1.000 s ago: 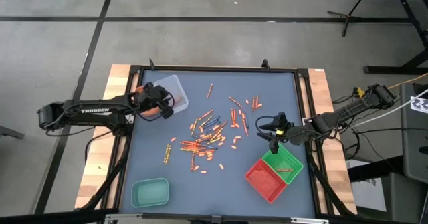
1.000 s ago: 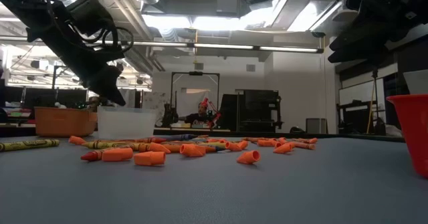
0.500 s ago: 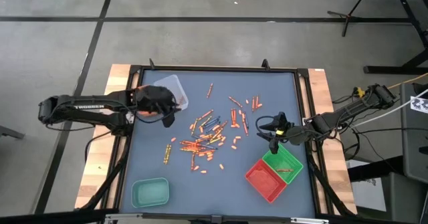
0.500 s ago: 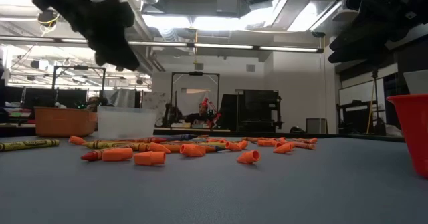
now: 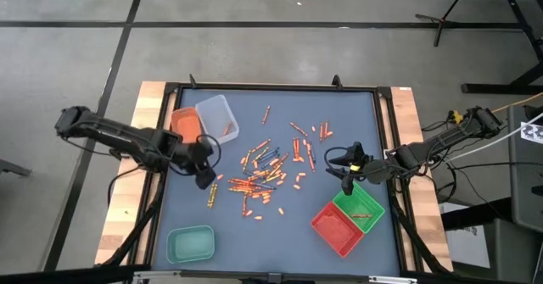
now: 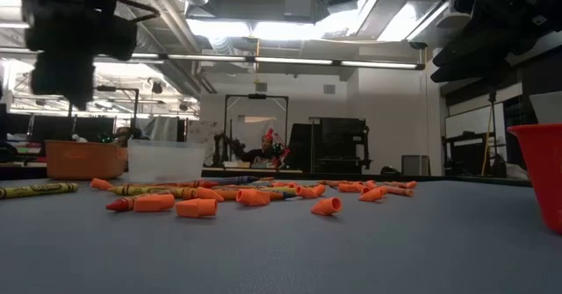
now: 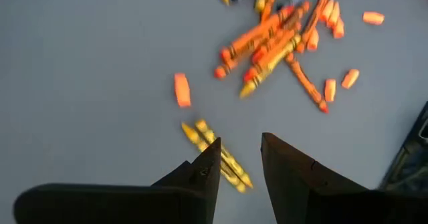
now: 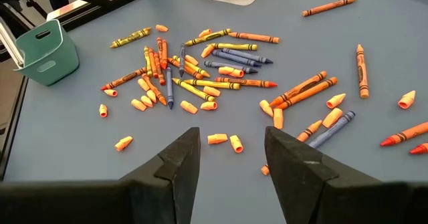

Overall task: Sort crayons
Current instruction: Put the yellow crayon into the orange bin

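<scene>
Crayons (image 5: 263, 169), mostly orange with some yellow, blue and dark ones, lie scattered on the grey mat's middle; they also show in the right wrist view (image 8: 221, 63). Two yellow crayons (image 7: 217, 156) lie apart at the pile's left (image 5: 209, 194). My left gripper (image 5: 204, 180) hovers open and empty just above and beside them, and its fingers frame them in the left wrist view (image 7: 241, 142). My right gripper (image 5: 347, 180) is open and empty in the air at the green tray's (image 5: 360, 204) far-left corner, facing the pile (image 8: 232, 132).
A clear tray (image 5: 216, 117) and an orange tray (image 5: 182, 121) stand at the far left. A teal tray (image 5: 190, 243) stands at the near left. A red tray (image 5: 338, 227) sits beside the green one at the near right. A raised dark frame (image 5: 271, 87) edges the mat.
My left gripper has left the clear and orange trays and gone toward the table's near edge, to the yellow crayons, with the arm swinging round. The crayons and trays have not moved.
</scene>
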Controlling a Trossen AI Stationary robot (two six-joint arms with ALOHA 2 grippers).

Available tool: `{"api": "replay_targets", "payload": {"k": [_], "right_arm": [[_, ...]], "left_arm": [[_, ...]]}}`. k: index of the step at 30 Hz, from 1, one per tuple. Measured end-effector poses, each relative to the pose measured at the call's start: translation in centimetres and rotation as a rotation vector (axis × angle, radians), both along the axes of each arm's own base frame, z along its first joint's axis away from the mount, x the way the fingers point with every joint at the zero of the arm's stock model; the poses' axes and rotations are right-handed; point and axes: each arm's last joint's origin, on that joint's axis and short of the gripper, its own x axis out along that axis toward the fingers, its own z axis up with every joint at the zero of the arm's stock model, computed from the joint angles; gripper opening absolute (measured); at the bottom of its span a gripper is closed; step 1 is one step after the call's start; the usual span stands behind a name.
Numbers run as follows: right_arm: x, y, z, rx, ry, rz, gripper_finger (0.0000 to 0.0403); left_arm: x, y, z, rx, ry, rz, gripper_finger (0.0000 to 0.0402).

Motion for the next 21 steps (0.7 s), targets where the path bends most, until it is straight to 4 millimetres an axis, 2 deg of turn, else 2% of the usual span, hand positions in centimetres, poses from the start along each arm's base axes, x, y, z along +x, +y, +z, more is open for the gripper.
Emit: {"api": "replay_targets", "payload": {"k": [7, 12, 21], "right_arm": [[0.0, 0.0, 0.0, 0.000, 0.000, 0.000, 0.0166], [0.0, 0.0, 0.0, 0.000, 0.000, 0.001, 0.0166], [0.0, 0.0, 0.0, 0.000, 0.000, 0.001, 0.0166]], "left_arm": [[1.0, -2.5, -1.8, -0.046, 0.109, 0.010, 0.0092], [2.4, -4.0, -3.3, -0.051, 0.121, -0.017, 0.0092], [3.7, -4.8, -5.7, -0.035, 0.191, -0.003, 0.0092]]}}
